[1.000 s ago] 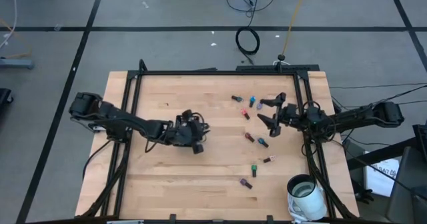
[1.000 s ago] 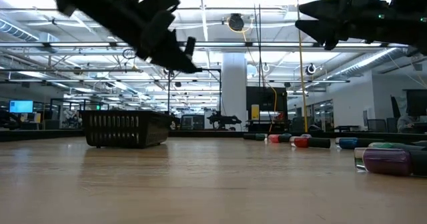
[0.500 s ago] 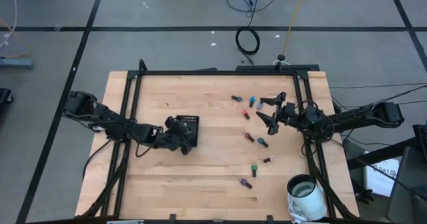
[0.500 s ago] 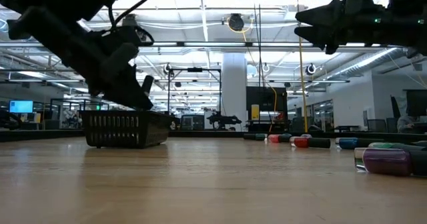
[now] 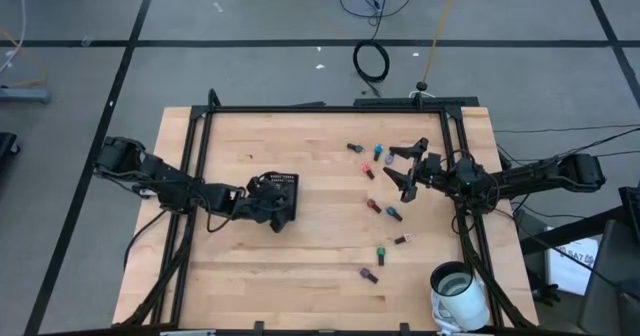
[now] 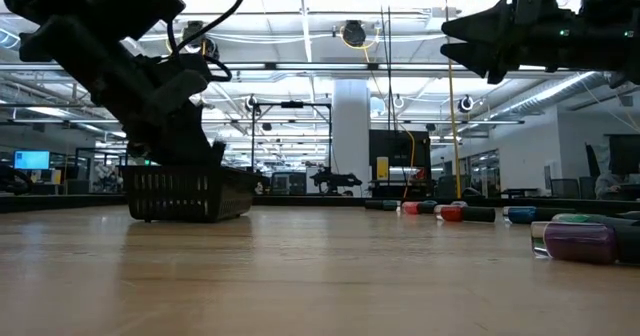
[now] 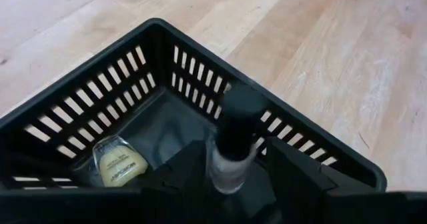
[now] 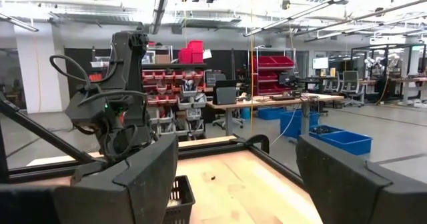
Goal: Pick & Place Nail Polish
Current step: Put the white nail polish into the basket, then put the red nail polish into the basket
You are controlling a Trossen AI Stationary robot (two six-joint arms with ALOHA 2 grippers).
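Note:
A black slotted tray (image 5: 283,183) stands left of the table's middle. My left gripper (image 7: 235,174) slants down into it from the table's left, with its fingers on either side of a pale nail polish bottle (image 7: 230,164) that has a dark cap. A yellowish bottle (image 7: 120,167) lies on the tray floor. Several more nail polish bottles (image 5: 373,206) lie on the right half of the table. My right gripper (image 5: 405,171) hangs open above them, clear of the table. My left gripper has the pale bottle's body (image 7: 225,174) between its two fingers, cap end pointing away from the wrist and over the tray's inside. A narrow dark gap shows between the bottle and one finger (image 7: 290,167). I cannot tell whether the other finger touches it.
A white cup-like container (image 5: 458,291) stands at the near right corner. Black frame rails (image 5: 200,156) run along the table's left, right and far sides. A purple bottle (image 6: 585,241) lies close to the low camera. Bare wood lies between the tray and the bottles.
My left gripper has gone toward the table's left edge and down until its fingers are at the tray's top. It has tipped to point more steeply down on the way. In the last half second it has kept nearly still.

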